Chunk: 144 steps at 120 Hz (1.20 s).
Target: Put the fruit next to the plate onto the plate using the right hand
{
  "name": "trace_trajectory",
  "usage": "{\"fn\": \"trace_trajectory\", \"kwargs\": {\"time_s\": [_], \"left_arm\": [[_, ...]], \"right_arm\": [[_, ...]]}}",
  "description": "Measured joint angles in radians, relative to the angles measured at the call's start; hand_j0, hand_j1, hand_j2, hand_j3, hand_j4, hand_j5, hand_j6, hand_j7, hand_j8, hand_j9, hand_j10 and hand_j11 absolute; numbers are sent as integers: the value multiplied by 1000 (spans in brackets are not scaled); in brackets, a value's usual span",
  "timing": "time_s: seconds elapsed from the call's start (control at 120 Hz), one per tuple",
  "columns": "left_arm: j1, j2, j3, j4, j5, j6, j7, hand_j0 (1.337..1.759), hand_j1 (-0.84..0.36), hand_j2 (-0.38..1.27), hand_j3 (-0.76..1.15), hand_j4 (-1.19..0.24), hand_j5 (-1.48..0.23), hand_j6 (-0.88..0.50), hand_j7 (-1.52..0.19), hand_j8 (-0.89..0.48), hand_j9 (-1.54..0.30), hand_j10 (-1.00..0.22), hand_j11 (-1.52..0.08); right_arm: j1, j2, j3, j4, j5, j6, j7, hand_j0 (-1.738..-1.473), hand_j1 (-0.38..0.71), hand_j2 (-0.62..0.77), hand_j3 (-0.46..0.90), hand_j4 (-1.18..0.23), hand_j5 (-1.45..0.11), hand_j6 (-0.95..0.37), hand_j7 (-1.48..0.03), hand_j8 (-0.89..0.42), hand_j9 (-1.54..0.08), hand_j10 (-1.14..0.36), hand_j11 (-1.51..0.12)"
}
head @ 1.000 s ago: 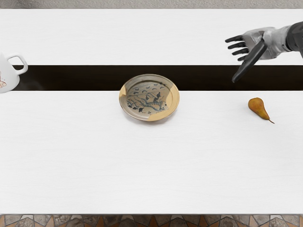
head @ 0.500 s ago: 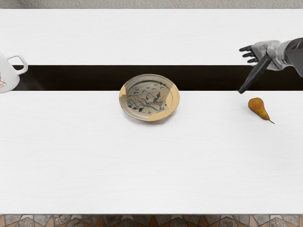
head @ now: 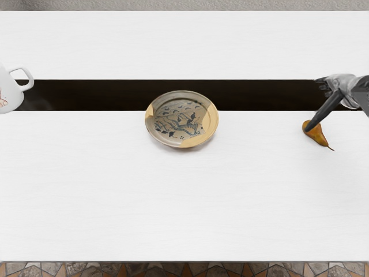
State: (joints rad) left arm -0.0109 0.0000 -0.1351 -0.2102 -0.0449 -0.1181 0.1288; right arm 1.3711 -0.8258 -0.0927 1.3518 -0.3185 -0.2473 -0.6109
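Bare table [head: 259,173] lies open from the pear [head: 315,134] at right to the plate [head: 213,119], with a dark strip [head: 86,95], perhaps a gap, just beyond and the mug [head: 8,89] at the left edge.

Single head view, high, slanting down over the white table [head: 173,196], plate [head: 181,118] mid-frame.

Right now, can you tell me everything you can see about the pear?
The pear is small and golden brown, darker at its narrow end. It has a thin stem that points down and to the right. It looks smooth and whole. It lies on its side on the white table, far to the right of the plate and apart from it. One dark finger of the right hand reaches its upper end and seems to touch it. Nothing grips it.
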Motion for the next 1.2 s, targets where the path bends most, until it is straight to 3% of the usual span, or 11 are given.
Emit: {"fn": "trace_trajectory", "kwargs": {"time_s": [0.642,0.908,1.2], "left_arm": [[0,0,0,0,0,0,0,1658,348,0,0,-1,-1,-1,-1,-1,-1,-1,-1],[0,0,0,0,0,0,0,1658,348,0,0,-1,-1,-1,-1,-1,-1,-1,-1],[-1,0,0,0,0,0,0,1658,348,0,0,-1,-1,-1,-1,-1,-1,-1,-1]], "right_arm": [[-80,36,-26,88,-104,-291,0,-1658,-204,-23,0,-124,-159,-125,-158,-125,-159,-124,-158],[-97,60,-41,86,-117,-329,0,-1658,-89,-42,0,-219,-283,-220,-283,-220,-283,-219,-283],[-104,53,-63,78,-130,-335,0,-1658,-87,-42,0,-221,-286,-222,-285,-222,-285,-221,-285]]}}
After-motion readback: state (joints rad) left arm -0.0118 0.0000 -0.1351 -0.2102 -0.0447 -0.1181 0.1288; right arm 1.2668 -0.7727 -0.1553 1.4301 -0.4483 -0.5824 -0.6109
